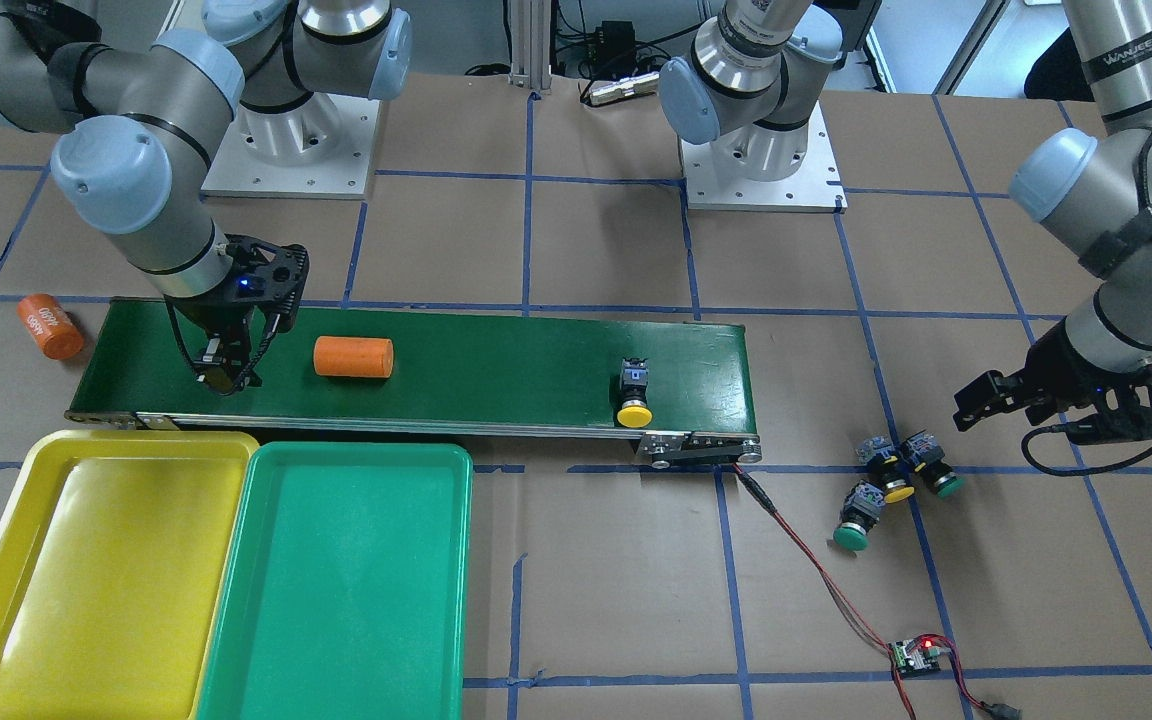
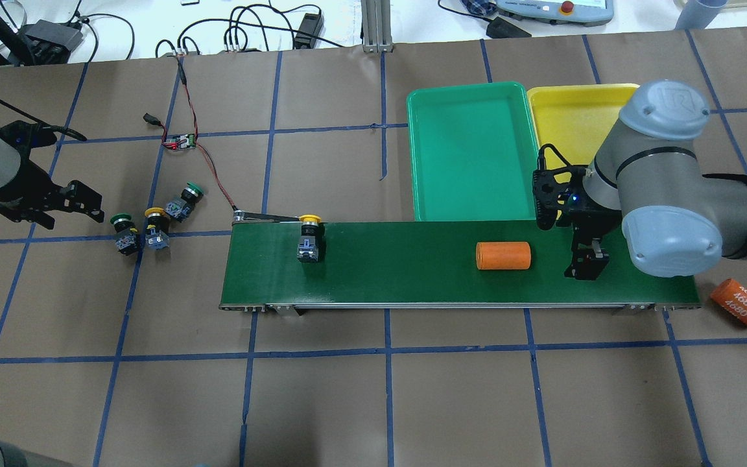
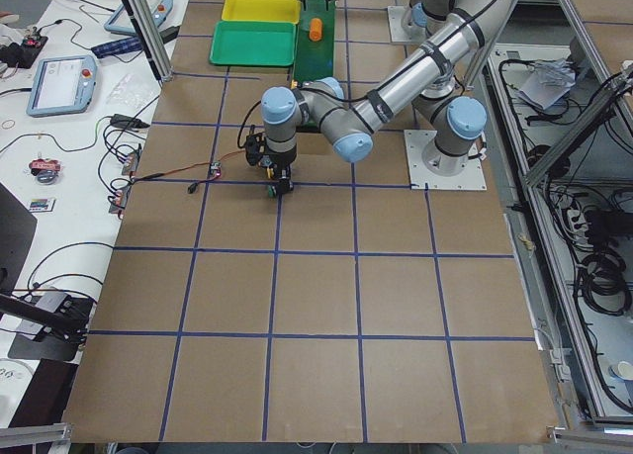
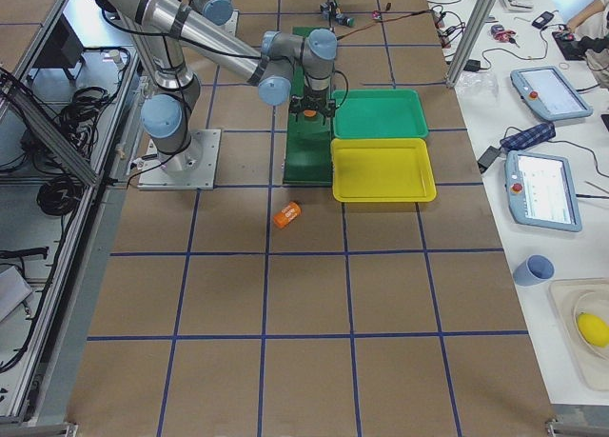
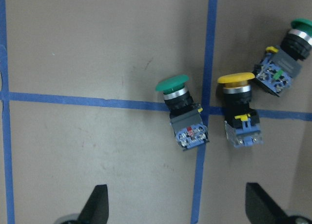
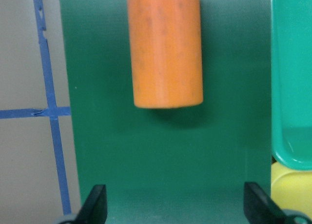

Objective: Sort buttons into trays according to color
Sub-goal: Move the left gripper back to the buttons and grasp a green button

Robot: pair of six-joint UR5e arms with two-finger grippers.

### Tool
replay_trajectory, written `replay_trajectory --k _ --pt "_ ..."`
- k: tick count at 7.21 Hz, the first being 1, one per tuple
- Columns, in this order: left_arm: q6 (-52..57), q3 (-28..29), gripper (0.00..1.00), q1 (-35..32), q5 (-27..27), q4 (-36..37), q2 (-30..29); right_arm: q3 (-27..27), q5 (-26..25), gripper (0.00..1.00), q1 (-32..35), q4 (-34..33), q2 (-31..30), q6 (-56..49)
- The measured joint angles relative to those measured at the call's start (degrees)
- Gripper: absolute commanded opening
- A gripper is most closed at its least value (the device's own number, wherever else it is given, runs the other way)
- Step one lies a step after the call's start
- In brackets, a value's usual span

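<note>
One yellow button [image 1: 634,392] lies on the dark-green conveyor belt [image 1: 496,360] near its end. A yellow button [image 1: 891,475] and two green buttons [image 1: 936,470] [image 1: 858,515] lie together on the table beyond that end. My left gripper [image 1: 971,405] is open and empty, hovering beside this cluster; its wrist view shows a green button [image 5: 183,112], the yellow one [image 5: 239,107] and the other green one [image 5: 287,53] ahead of the gripper [image 5: 178,204]. My right gripper [image 1: 221,378] is open and empty above the belt's other end. The yellow tray [image 1: 86,600] and green tray [image 1: 336,600] are empty.
An orange cylinder [image 1: 353,357] lies on the belt just ahead of my right gripper [image 6: 174,204], filling the top of the right wrist view [image 6: 165,48]. Another orange cylinder marked 4680 [image 1: 49,326] lies off the belt's end. A small circuit board [image 1: 916,655] with wires sits near the button cluster.
</note>
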Motion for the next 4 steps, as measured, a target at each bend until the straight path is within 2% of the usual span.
replay_trajectory --k 2,4 --pt "-0.6 -2.2 1.0 -0.1 -0.6 6.0 -2.2 0.0 0.0 1.0 1.4 -1.0 0.1 0.2" --pt "-1.6 -2.8 1.0 -0.7 -1.6 8.2 -3.1 -0.1 -0.1 1.0 1.7 -1.2 0.1 0.2"
